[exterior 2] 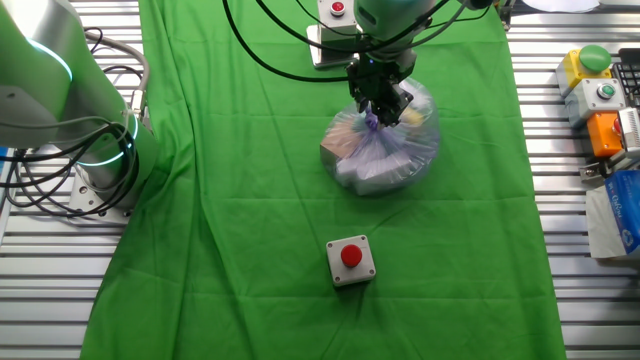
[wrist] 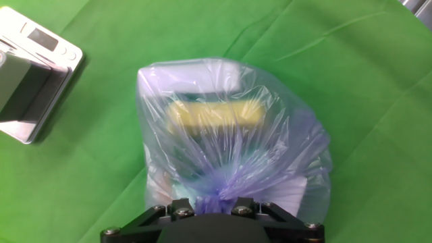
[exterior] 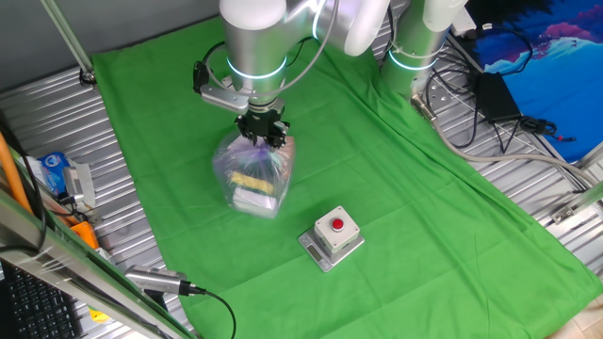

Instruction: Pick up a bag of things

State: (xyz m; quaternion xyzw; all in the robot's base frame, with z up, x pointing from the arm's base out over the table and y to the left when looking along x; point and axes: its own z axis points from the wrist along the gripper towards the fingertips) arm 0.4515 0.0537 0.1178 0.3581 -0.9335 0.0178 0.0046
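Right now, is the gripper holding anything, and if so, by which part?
Yes. The gripper is shut on the bag of things, pinching its gathered purplish top; the bag's body hangs below over the green cloth.

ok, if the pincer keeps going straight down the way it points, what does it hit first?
The bag of things: the pincer sits right at its gathered top, apparently already touching. Below that, probably the yellow item.

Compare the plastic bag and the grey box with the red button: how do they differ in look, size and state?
The bag of things is soft, translucent and purplish, with yellow and white items showing through; the grey box is rigid and opaque, with a red button on top. The bag is larger than the box. The gripper is at the bag's gathered top, while the box stands free. Both are on the green cloth.
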